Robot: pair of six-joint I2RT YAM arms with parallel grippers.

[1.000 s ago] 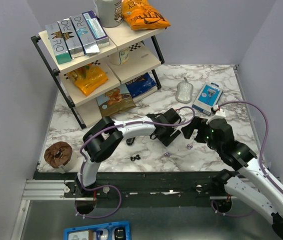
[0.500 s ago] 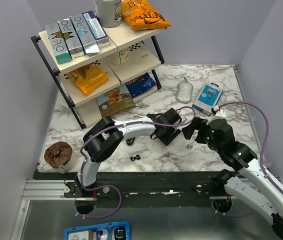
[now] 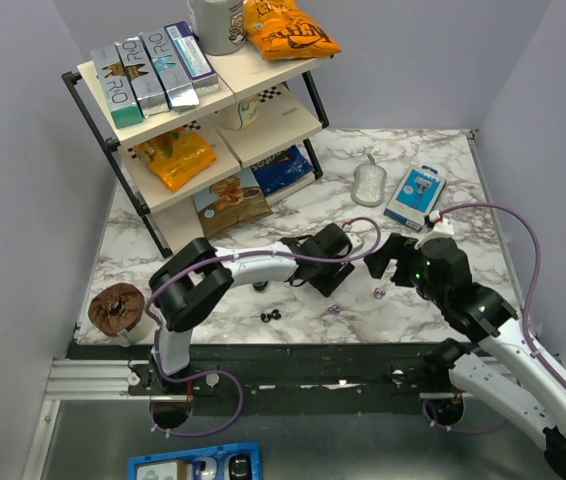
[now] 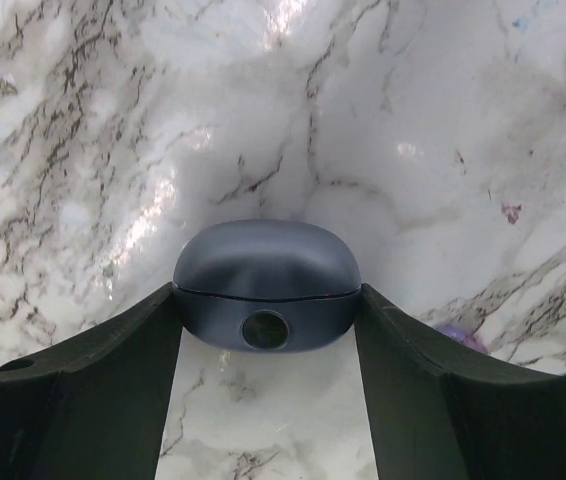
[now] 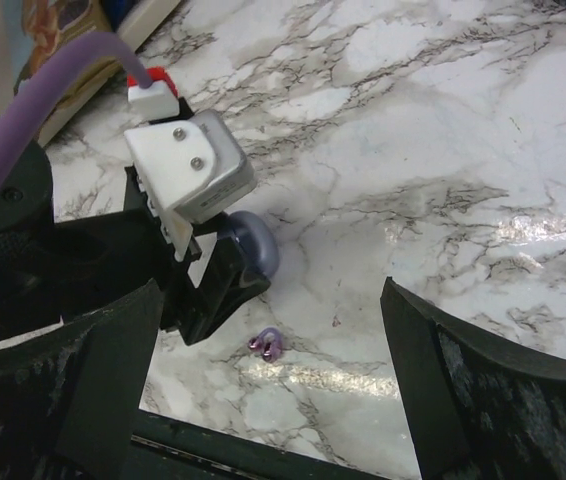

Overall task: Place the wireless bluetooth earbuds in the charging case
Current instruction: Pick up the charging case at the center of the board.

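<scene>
Top external first: caught the left gripper down low around the middle of the marble table. Couldn't really see the charging case from up here, buried under that arm's wrist. Spotted the earbuds lying together on the marble near the front edge, on the near side of the left forearm and clear of both grippers. Found the right gripper close by on the right, spread wide with nothing in it. Also noticed two tiny purple bits by the grippers, a blue box and a greyish oval thing further back, a shelf rack stuffed with snacks at back left, and a brown lump in a white cup at front left.

Left wrist: got a clean look at the case here. Lid down, sitting on the marble, pinched on both sides by the black fingers. Saw one purple bit peeking out beside a finger.

Right wrist: wide-apart fingers, holding nothing. Mostly had a grey-white block on the left wrist in the way. Only caught a rounded edge of the case beside it.
</scene>
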